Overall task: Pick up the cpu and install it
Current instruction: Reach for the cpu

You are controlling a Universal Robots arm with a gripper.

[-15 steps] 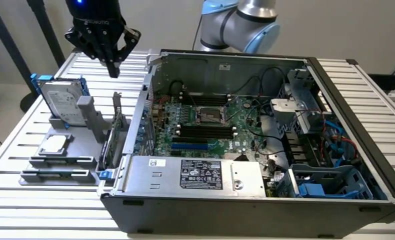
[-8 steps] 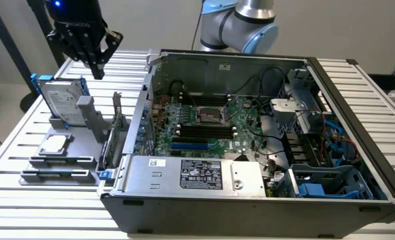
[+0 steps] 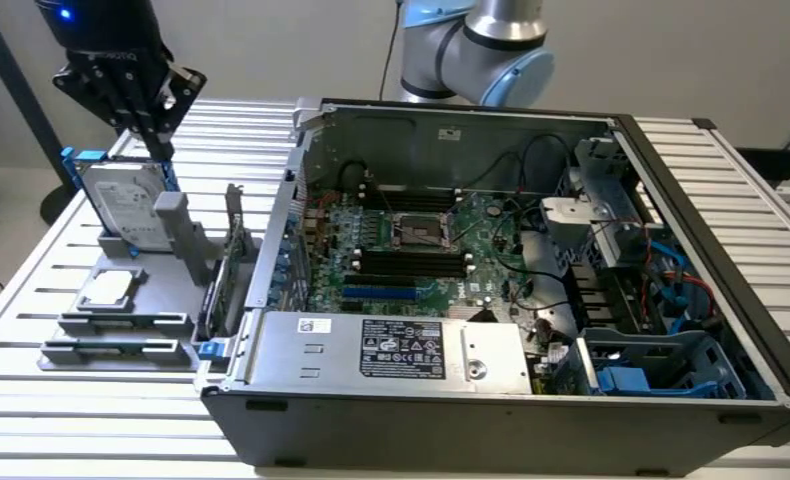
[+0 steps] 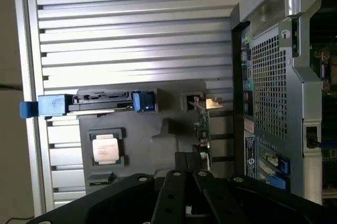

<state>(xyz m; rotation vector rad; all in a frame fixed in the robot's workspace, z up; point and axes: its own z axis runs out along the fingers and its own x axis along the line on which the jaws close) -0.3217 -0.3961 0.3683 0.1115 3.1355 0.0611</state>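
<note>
cpu (image 3: pixel 108 288) (image 4: pixel 105 148): silver-topped square chip, lying flat in grey holder (image 3: pixel 115 325) recess.

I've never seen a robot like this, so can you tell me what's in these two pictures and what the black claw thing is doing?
It is a robot arm with a black hand. One picture is taken from off the arm, the other from a camera on its wrist. On the slatted metal table stands an open computer. Beside it a grey holder carries a hard drive standing on edge and the cpu, a small silver square lying flat. The hand is shut, holding nothing, near the hard drive.
</note>
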